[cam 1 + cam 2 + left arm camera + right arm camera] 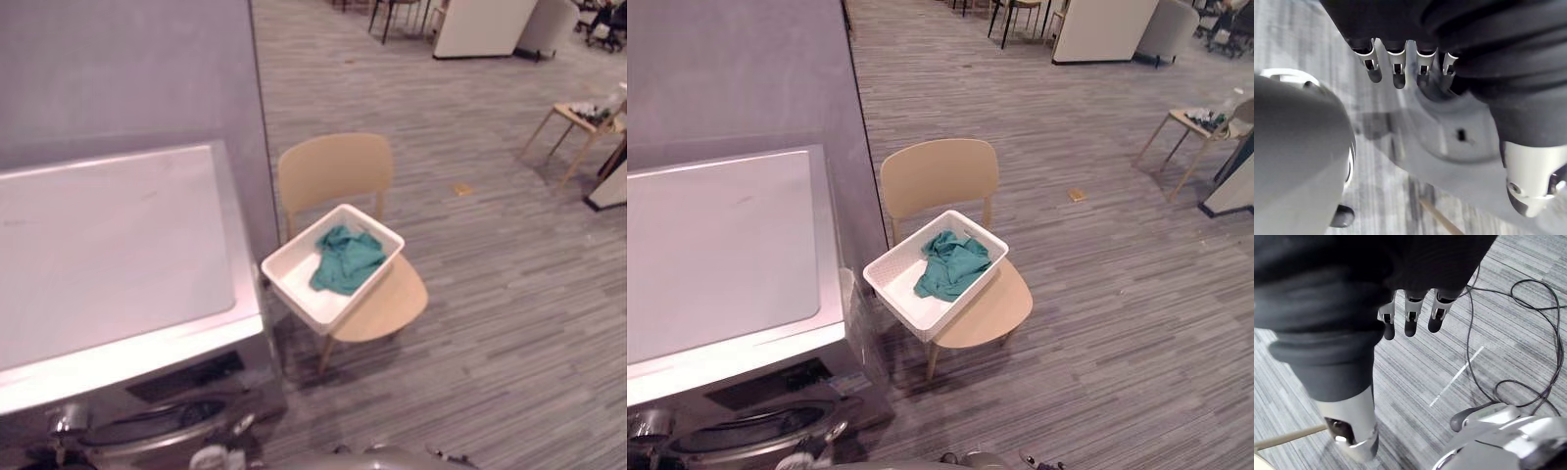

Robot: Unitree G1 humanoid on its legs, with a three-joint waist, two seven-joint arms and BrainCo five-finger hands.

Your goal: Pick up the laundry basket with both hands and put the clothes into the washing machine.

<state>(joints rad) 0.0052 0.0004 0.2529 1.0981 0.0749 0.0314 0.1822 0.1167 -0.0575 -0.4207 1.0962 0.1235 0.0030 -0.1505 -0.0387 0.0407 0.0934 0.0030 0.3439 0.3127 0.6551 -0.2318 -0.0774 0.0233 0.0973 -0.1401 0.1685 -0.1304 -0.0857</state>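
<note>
The white laundry basket (292,282) holding green clothes (345,260) sits on a chair (333,168) right of the washing machine (108,245), apart from the left hand (1398,68) and right hand (1411,316), which hang with loose, empty fingers.

You had the white rectangular laundry basket (292,276) sitting upright on the seat of a light wooden chair (333,168), turned at an angle, with one corner hanging past the seat's edge. A crumpled teal garment (345,259) lay inside, towards the chair's backrest. The washing machine (108,255), flat white top over a silver-grey front, stood just beside the basket on your left.
</note>
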